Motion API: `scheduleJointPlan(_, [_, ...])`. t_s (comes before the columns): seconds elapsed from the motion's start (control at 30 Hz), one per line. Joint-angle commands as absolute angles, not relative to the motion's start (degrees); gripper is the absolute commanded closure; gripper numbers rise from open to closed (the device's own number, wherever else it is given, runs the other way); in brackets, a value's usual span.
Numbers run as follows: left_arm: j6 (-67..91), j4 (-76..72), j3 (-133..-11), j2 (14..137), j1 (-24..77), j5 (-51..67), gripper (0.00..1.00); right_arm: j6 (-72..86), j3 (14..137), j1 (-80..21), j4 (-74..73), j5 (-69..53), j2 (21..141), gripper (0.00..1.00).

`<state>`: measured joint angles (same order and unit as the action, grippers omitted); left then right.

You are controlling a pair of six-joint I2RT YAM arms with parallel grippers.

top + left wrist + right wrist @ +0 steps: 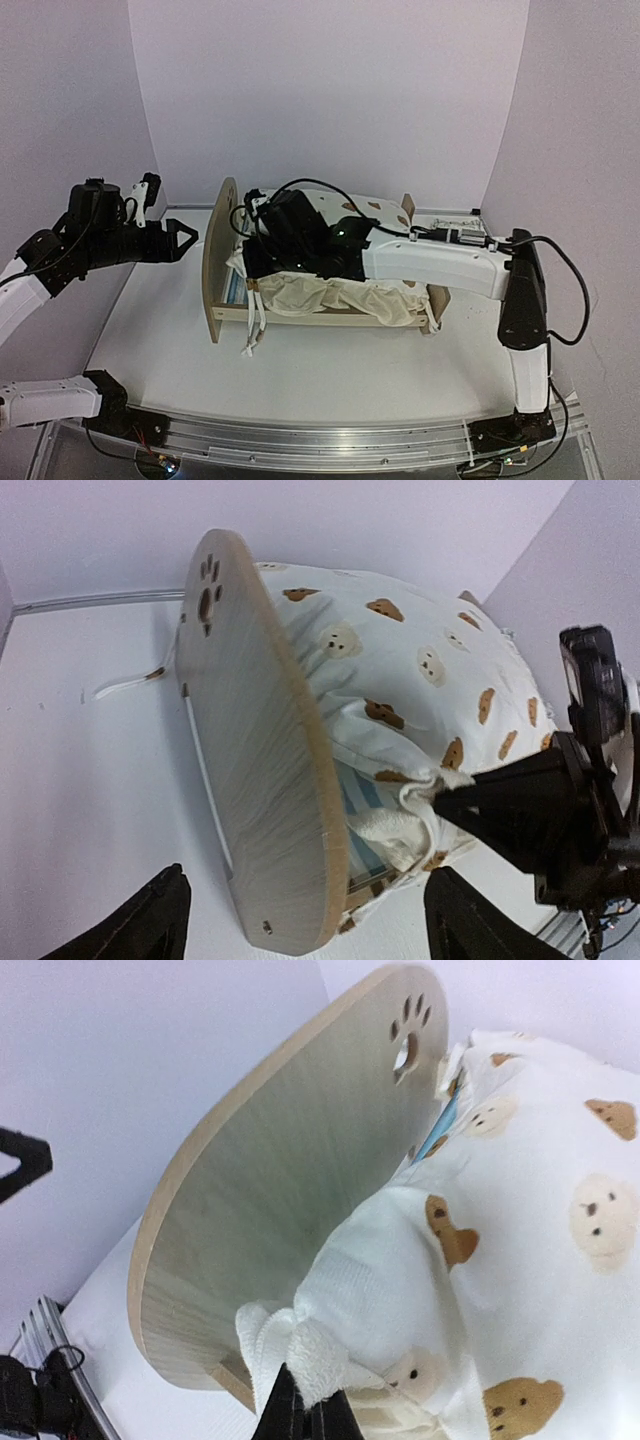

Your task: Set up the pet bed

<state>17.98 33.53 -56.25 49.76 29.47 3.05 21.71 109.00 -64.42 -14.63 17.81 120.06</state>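
Note:
The pet bed (pixel 218 262) stands mid-table, its tall plywood headboard with paw-print cutout (pixel 255 760) at the left, low footboard (pixel 408 209) at the right. A bit of blue-striped mattress (pixel 372 810) shows under the cream bear-print quilt (pixel 410 660), which lies bunched over the bed. My right gripper (pixel 308 1415) is shut on the quilt's near corner by the headboard (pixel 280 1180); it also shows in the left wrist view (pixel 450 802). My left gripper (pixel 185 236) is open and empty, left of the headboard. The pillow is out of view.
The quilt's ruffled edge and ties (pixel 255 330) hang over the bed's near rail onto the white table. A white wall corner rises behind the bed. A metal rail (pixel 320 440) runs along the near edge. A cable (pixel 300 185) arches over the right arm.

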Motion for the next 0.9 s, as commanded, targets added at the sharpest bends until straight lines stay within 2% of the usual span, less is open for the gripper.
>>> scheduleJointPlan(0.0, [15.3, 29.2, -61.3, 53.7, 29.6, 12.3, 0.23, 23.7, 102.6, -61.5, -1.0, 22.7, 113.5, 1.00])
scheduleJointPlan(0.13, [14.8, 26.9, -63.2, 56.3, 29.6, 14.8, 0.34, 24.8, 102.6, -59.5, 1.9, 24.1, 113.1, 1.00])
scheduleJointPlan(0.33, [11.0, 24.8, -64.2, 60.8, 31.5, 17.3, 0.34, 25.8, 101.8, -57.8, 2.2, 22.1, 112.4, 1.00])
scheduleJointPlan(0.57, [5.3, 22.0, -65.2, 66.3, 40.9, 9.2, 0.34, 27.6, 96.9, -57.3, 3.2, 20.7, 110.1, 1.00])
scheduleJointPlan(0.73, [5.4, 20.7, -64.4, 69.3, 41.3, 2.4, 0.48, 28.6, 93.9, -57.3, 4.2, 19.7, 108.6, 1.00])
scheduleJointPlan(0.87, [6.0, 21.1, -63.7, 71.5, 41.3, 2.2, 0.53, 28.9, 93.0, -57.2, 4.6, 19.5, 107.9, 1.00])
